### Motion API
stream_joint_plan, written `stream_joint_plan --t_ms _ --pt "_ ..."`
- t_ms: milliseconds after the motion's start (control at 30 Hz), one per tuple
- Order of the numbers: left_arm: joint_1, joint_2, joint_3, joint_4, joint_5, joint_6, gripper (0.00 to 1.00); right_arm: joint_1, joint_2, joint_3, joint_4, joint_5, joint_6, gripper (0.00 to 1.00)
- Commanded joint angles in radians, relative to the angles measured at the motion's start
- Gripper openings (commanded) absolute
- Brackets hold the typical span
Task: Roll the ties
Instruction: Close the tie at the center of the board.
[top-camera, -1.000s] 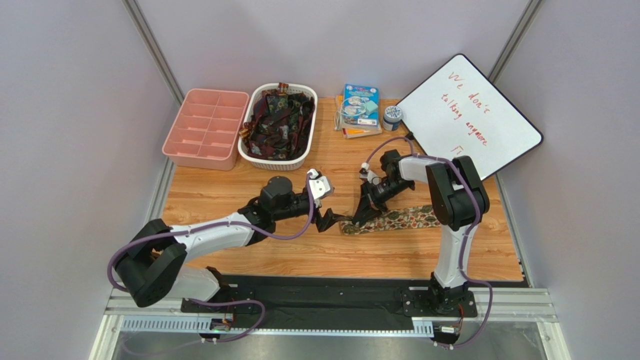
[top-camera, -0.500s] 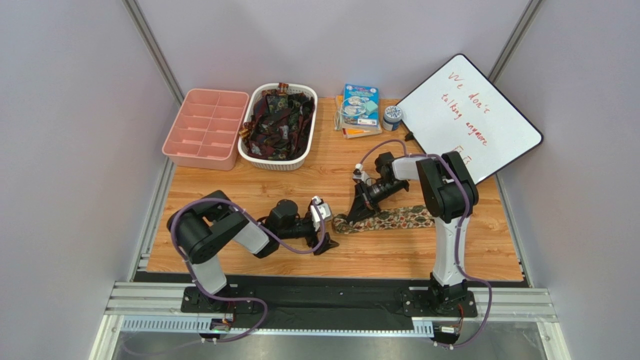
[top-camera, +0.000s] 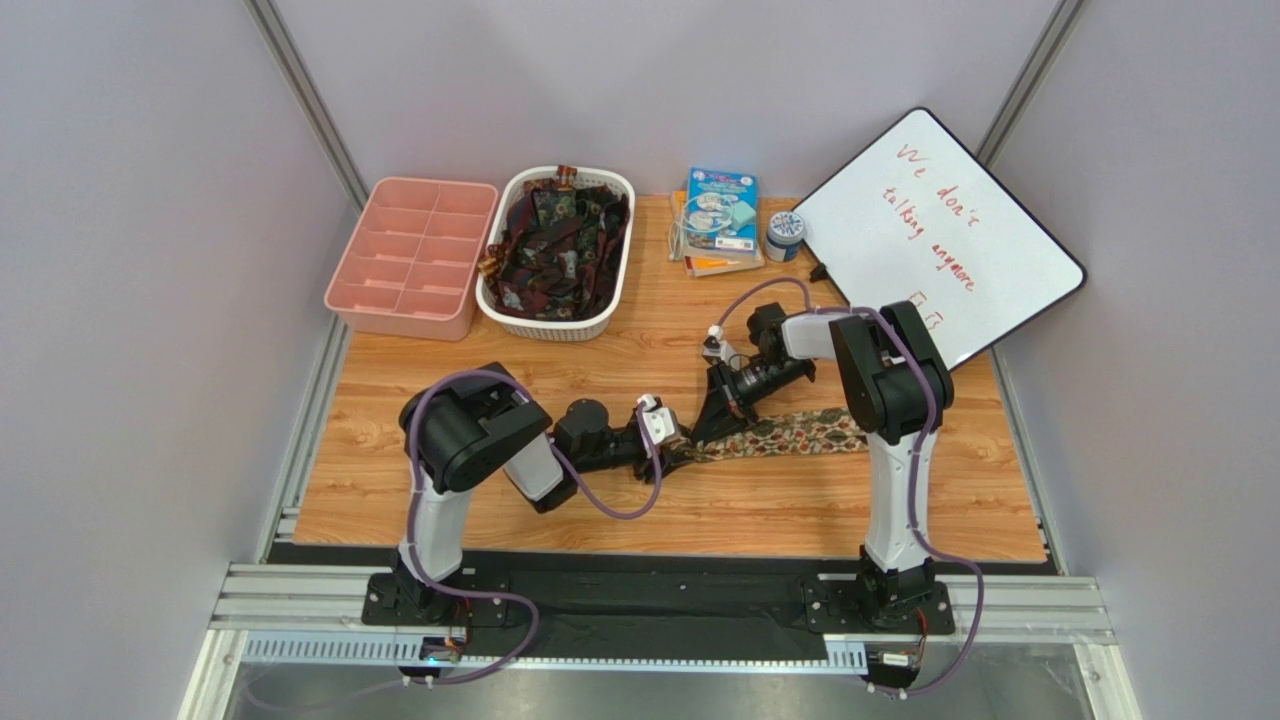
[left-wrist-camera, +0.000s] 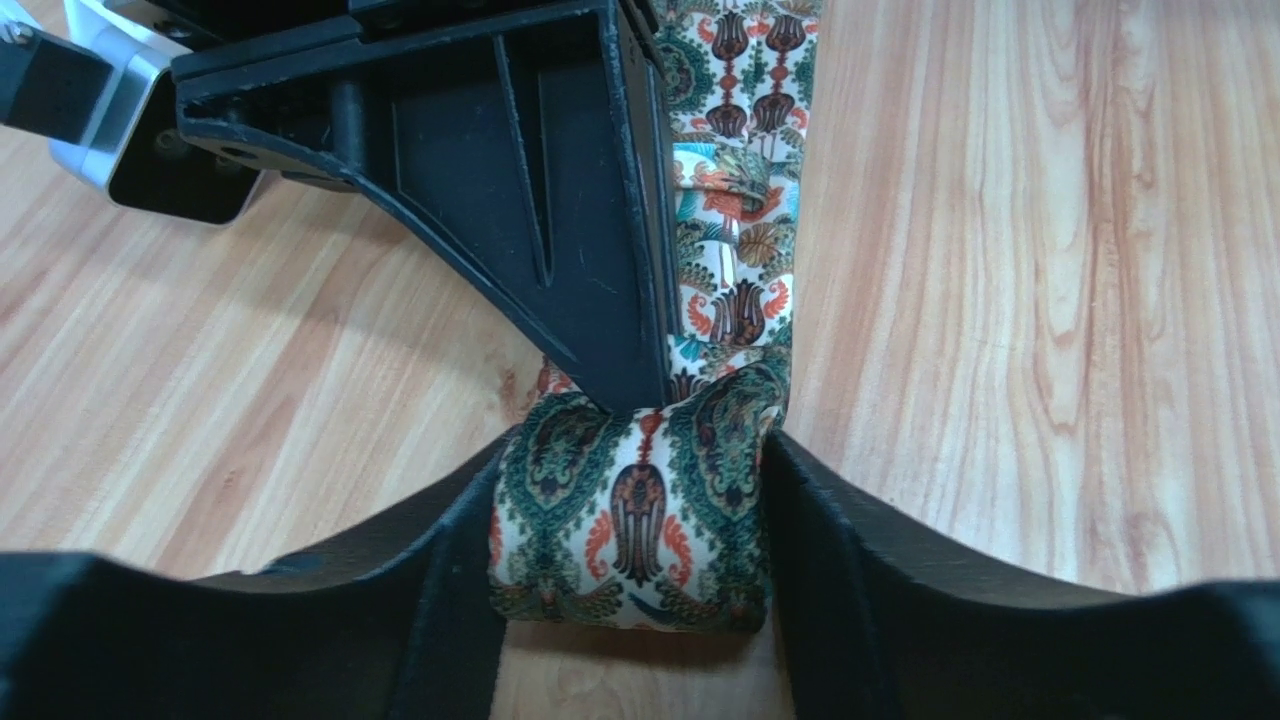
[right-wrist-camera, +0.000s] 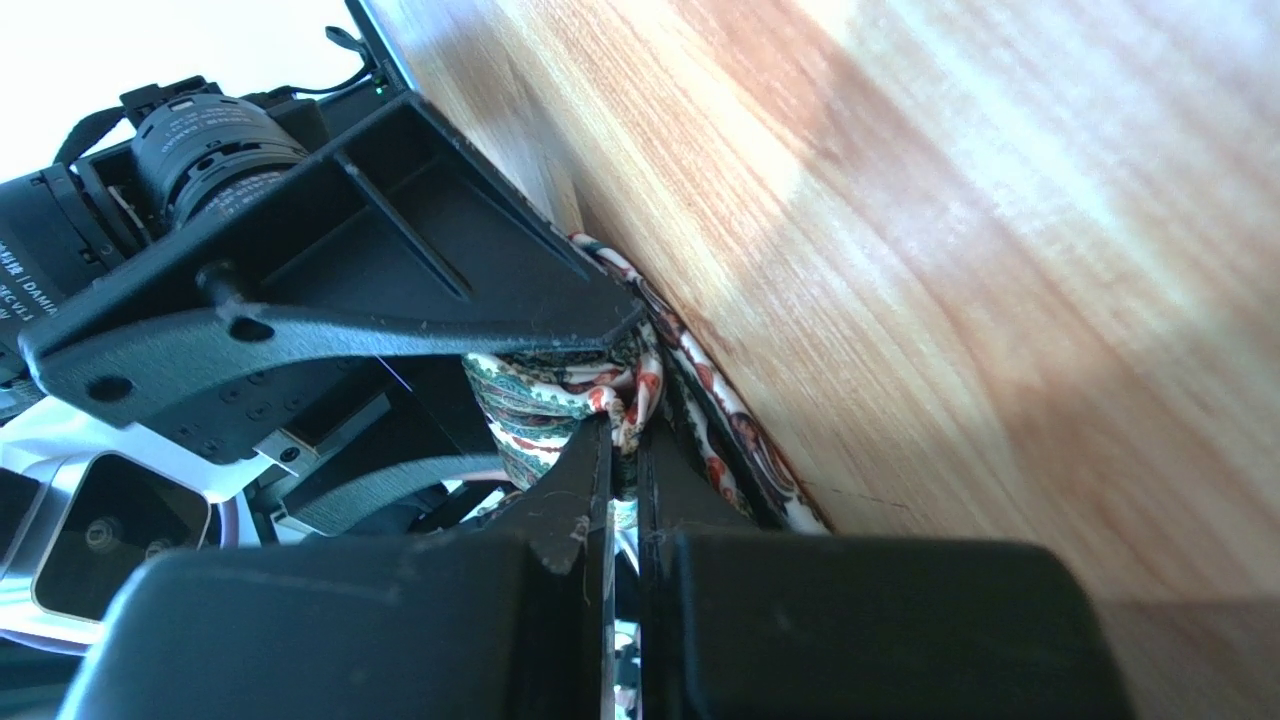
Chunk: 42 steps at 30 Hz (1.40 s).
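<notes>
One tie (top-camera: 781, 438), olive-green and tan with a floral print, lies flat on the wooden table, running right from the middle. Its left end is rolled into a small bundle (left-wrist-camera: 631, 518). My left gripper (top-camera: 666, 447) is closing on that rolled end, with its fingers (left-wrist-camera: 436, 578) on both sides in the left wrist view. My right gripper (top-camera: 717, 423) comes down onto the tie just right of the roll. Its fingers (right-wrist-camera: 579, 488) are nearly together, with fabric (right-wrist-camera: 556, 393) pinched between them. The other ties (top-camera: 553, 240), dark red and black, are piled in a white basket (top-camera: 526, 323).
A pink compartment tray (top-camera: 409, 255) stands at the back left beside the basket. Books (top-camera: 718, 218) and a small round container (top-camera: 783, 233) lie at the back centre. A whiteboard (top-camera: 939, 225) leans at the back right.
My left arm has folded in toward its base. Its gripper swung down to the tie's left end and began closing on it. My right gripper and the tie's end shifted slightly left.
</notes>
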Motion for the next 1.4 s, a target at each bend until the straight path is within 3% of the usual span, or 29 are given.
stream_joint_plan --t_ms 0,67,167,333,667,967,1367 --pt "-0.014 -0.088 0.008 -0.155 -0.014 0.101 0.55 -0.001 0.008 -0.003 0.032 0.189 -0.004 0.05" --pt "-0.017 -0.122 0.025 -0.293 -0.042 0.127 0.51 -0.004 -0.042 -0.006 0.037 0.181 0.002 0.12" --pt "-0.022 -0.183 0.041 -0.427 -0.068 0.157 0.45 -0.018 -0.134 -0.009 0.017 0.175 0.005 0.4" --pt "-0.028 -0.246 0.11 -0.685 -0.117 0.167 0.41 -0.036 -0.227 -0.02 -0.042 0.189 0.005 0.5" --pt "-0.039 -0.257 0.324 -1.155 -0.205 0.122 0.38 0.003 -0.215 -0.058 0.047 0.163 0.089 0.45" --pt "-0.039 -0.26 0.305 -1.173 -0.15 0.179 0.37 -0.043 -0.129 0.038 0.099 0.267 0.126 0.36" --pt "-0.031 -0.318 0.311 -1.286 -0.084 0.295 0.37 -0.044 -0.157 -0.136 0.026 0.393 0.116 0.35"
